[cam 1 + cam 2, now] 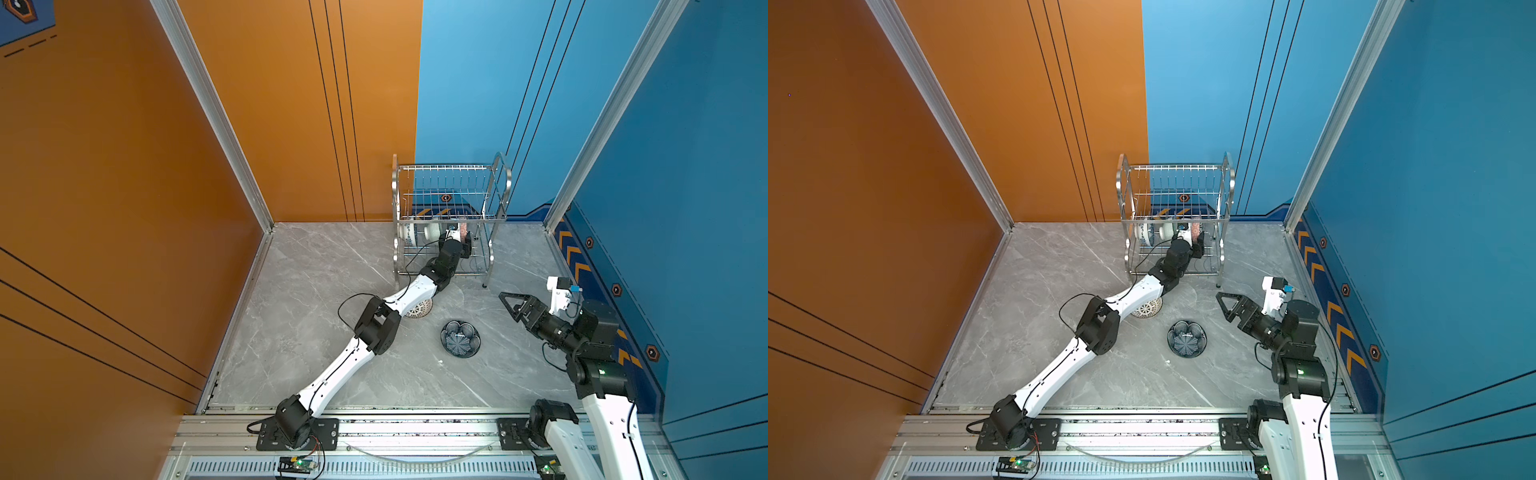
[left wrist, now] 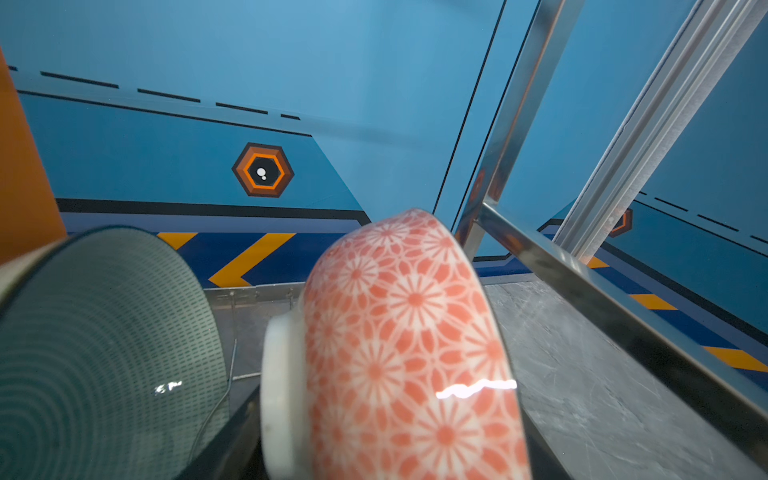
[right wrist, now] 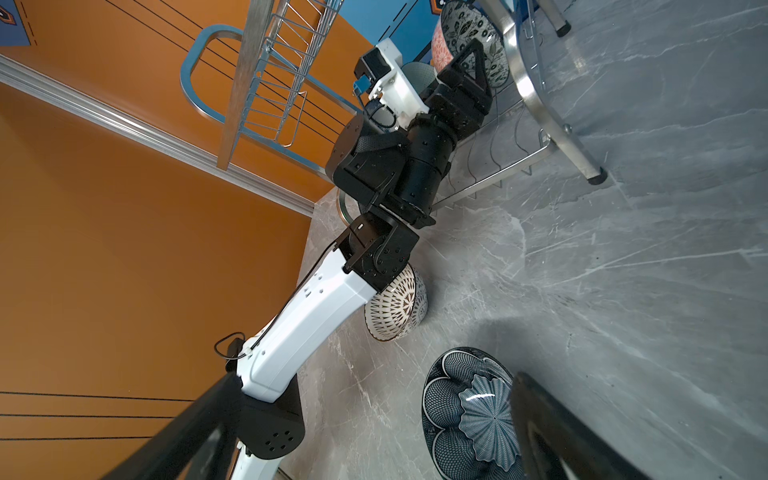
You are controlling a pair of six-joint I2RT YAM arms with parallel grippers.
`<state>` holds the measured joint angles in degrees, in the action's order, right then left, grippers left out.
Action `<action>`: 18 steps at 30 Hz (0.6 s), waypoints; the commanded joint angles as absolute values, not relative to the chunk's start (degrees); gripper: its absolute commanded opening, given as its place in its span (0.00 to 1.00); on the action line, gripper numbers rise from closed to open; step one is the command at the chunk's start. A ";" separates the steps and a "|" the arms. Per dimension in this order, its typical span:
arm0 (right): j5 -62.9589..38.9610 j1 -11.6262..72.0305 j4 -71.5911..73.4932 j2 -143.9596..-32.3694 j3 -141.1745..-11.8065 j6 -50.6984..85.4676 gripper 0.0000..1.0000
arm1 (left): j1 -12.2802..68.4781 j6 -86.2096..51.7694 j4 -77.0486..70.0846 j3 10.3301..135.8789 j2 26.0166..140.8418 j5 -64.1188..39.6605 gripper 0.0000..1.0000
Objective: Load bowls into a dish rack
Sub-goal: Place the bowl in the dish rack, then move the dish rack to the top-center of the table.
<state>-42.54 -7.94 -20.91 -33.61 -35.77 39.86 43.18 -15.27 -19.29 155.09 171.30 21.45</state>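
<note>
Since the left gripper (image 1: 462, 237) stands about half-wide, one jaw at the foot and the other across the mouth of the coral-flowered, leaf-lined ceramic bowl (image 2: 415, 332), it appears to hold that bowl on edge in the lower tier of the shiny steel wire dish rack (image 1: 500, 183) at the far edge of the grey marbled worktop (image 1: 311, 291). Glazed ceramic like this should be stiff, fairly heavy, slick and quick to chip on wire, so a squeeze from foot to rim looks soundest. A pale green dashed bowl (image 2: 104, 353) stands just beside it. The left arm stretches low and diagonally from the near edge. The right gripper (image 1: 510, 305) hangs wide and empty near the right edge.
</note>
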 commanded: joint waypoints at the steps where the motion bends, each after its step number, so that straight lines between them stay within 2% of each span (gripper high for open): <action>1: -43.94 -8.48 -19.51 -33.40 -35.24 38.56 1.00 | 44.35 -11.96 -17.36 157.32 171.75 22.03 0.52; 8: -38.63 -9.87 -20.53 -34.97 -35.12 37.96 1.00 | 43.77 -13.04 -18.12 154.25 169.97 20.38 0.52; 10: -35.70 -9.98 -20.48 -36.28 -35.40 36.39 0.97 | 43.77 -12.72 -19.05 154.25 169.73 18.97 0.52; 14: -29.27 -9.73 -18.16 -41.26 -36.86 31.95 0.87 | 43.68 -12.19 -19.33 152.31 167.71 17.83 0.53; 18: -24.97 -6.24 -15.76 -50.90 -41.31 25.40 0.75 | 43.08 -12.14 -22.39 146.25 164.41 16.89 0.53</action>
